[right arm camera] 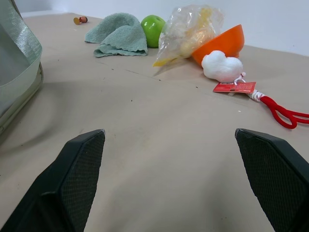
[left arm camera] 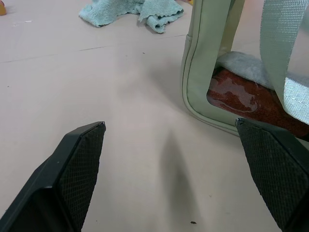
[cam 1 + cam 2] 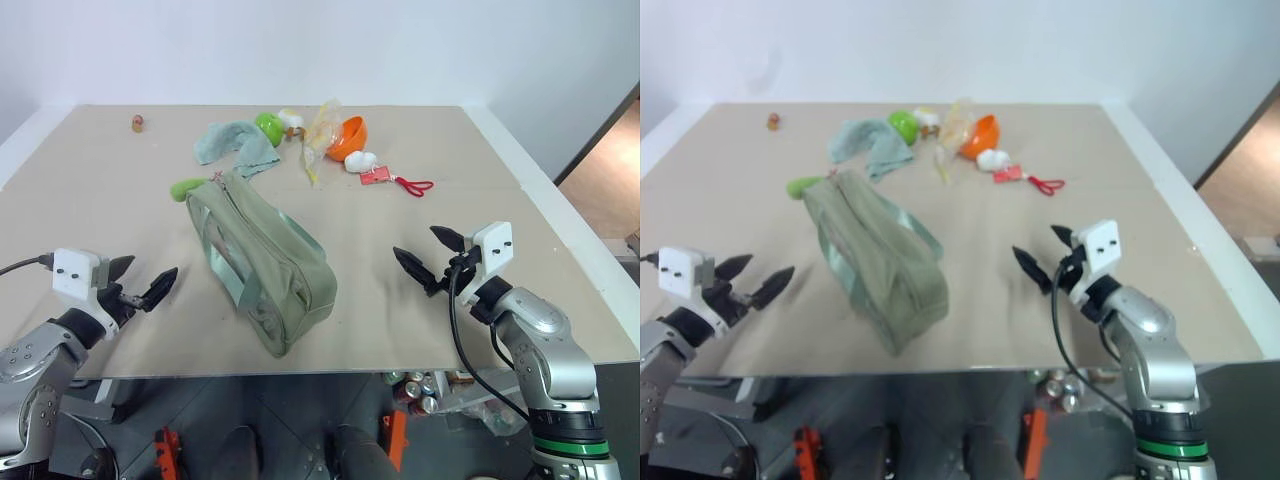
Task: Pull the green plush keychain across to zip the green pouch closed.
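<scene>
Head views: a stereo pair looks forward and down over the whole table, from behind both arms.
Left wrist view: low and close, facing the green pouch.
Right wrist view: low, facing the far clutter.
Shared: both wrist views catch the teal cloth.

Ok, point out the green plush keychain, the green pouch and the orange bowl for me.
green plush keychain (image 3: 187, 186), left eye view, middle of the fuzzy plush.
green pouch (image 3: 275, 262), left eye view, top fabric panel beside the zipper.
orange bowl (image 3: 350, 137), left eye view, outer side of the shell.
</scene>
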### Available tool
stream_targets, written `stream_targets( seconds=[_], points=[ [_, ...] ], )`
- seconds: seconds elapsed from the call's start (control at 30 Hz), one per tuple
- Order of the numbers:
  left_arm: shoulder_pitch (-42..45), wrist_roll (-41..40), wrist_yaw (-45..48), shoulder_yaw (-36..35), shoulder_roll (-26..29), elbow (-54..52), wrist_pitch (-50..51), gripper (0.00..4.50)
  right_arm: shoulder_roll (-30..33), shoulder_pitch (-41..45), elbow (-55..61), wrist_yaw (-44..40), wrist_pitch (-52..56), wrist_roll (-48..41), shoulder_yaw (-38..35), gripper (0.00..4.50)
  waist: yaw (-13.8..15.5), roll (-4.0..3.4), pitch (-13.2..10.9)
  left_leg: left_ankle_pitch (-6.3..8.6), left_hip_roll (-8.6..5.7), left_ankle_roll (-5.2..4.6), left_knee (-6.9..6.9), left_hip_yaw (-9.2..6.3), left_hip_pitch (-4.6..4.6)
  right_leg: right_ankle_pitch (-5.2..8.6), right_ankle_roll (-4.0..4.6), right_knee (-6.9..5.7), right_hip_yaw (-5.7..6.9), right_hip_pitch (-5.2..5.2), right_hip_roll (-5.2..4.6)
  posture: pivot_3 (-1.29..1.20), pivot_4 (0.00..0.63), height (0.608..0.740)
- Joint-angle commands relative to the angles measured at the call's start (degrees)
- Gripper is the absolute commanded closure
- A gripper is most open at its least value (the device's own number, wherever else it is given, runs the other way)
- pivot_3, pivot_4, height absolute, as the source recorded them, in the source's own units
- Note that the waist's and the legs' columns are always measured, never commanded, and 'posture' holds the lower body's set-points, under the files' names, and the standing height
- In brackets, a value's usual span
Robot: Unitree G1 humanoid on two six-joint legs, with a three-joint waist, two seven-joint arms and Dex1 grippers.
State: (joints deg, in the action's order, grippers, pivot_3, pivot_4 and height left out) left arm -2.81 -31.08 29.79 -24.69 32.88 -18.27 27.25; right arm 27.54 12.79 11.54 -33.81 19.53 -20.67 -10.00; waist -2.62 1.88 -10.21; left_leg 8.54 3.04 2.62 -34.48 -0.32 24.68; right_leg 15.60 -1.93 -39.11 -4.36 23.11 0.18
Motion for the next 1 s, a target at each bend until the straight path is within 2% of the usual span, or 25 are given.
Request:
stream_targets(
  seconds=[0.03, 0.47, 0.53, 0.7, 0.77, 0.9, 1.0],
  points=[
    [1.3, -0.4, 0.6, -1.5, 0.6, -0.1, -1.6, 0.04, 0.4, 0.4, 1.2, 0.2, -0.3, -0.8, -1.0, 0.03, 0.0, 0.00, 0.0, 0.00, 0.00, 0.00, 0.00, 0.00, 0.00, 0.00, 0.00, 0.00, 0.00, 0.00, 0.00, 0.00, 0.150, 0.740],
    [2.7, -2.4, 6.3, -2.2, 2.4, -0.7, -2.7, 0.04, 0.5, 0.6, 1.2, 1.3, 1.7, -2.3, -1.0, 0.03, 0.0, 0.00, 0.0, 0.00, 0.01, 0.00, 0.01, 0.01, 0.00, 0.00, -0.01, 0.00, -0.01, 0.01, 0.03, 0.00, 0.150, 0.740],
    [2.4, -5.7, 9.4, -3.9, 3.8, -2.9, -2.2, 0.04, 0.6, 1.2, 0.8, 1.2, 1.7, -2.2, -0.9, 0.03, 0.0, 0.01, 0.0, 0.00, 0.02, 0.00, 0.00, 0.02, 0.00, 0.00, 0.00, 0.00, -0.01, 0.01, 0.03, 0.00, 0.150, 0.740],
    [-0.3, -21.9, 17.6, -6.2, 11.0, -14.5, 6.6, 0.04, 0.6, 5.1, -0.4, 1.4, 3.8, -3.9, -1.7, 0.03, -0.1, 0.03, 0.0, 0.00, 0.08, 0.00, 0.00, 0.09, 0.04, -0.01, 0.02, 0.02, -0.02, 0.08, 0.01, 0.00, 0.150, 0.740],
    [-3.6, -23.0, 20.6, -5.7, 13.6, -18.1, 7.6, 0.04, 1.4, 6.9, 0.4, 0.3, 4.1, -4.5, -1.2, 0.03, -0.2, -0.01, 0.0, 0.00, 0.08, 0.00, 0.01, 0.14, 0.03, -0.01, 0.01, 0.02, -0.07, 0.08, 0.00, 0.00, 0.150, 0.740],
    [-8.0, -26.1, 23.2, -6.1, 15.0, -21.2, 8.6, 0.04, 5.1, 10.3, 7.8, -5.7, 9.1, -10.1, 0.8, 0.03, -0.1, -0.13, -0.1, 0.02, 0.12, 0.01, 0.06, 0.18, 0.00, 0.04, 0.06, 0.02, -0.11, 0.11, 0.05, 0.00, 0.150, 0.740],
    [-9.0, -25.1, 24.3, -5.2, 14.9, -21.3, 7.7, 0.04, 8.7, 13.6, 15.3, -9.0, 18.7, -19.2, 2.6, 0.03, -0.1, -0.18, -0.1, 0.02, 0.24, 0.01, 0.06, 0.14, 0.00, 0.15, 0.29, 0.01, -0.11, 0.13, 0.20, 0.00, 0.150, 0.740]
  ],
)
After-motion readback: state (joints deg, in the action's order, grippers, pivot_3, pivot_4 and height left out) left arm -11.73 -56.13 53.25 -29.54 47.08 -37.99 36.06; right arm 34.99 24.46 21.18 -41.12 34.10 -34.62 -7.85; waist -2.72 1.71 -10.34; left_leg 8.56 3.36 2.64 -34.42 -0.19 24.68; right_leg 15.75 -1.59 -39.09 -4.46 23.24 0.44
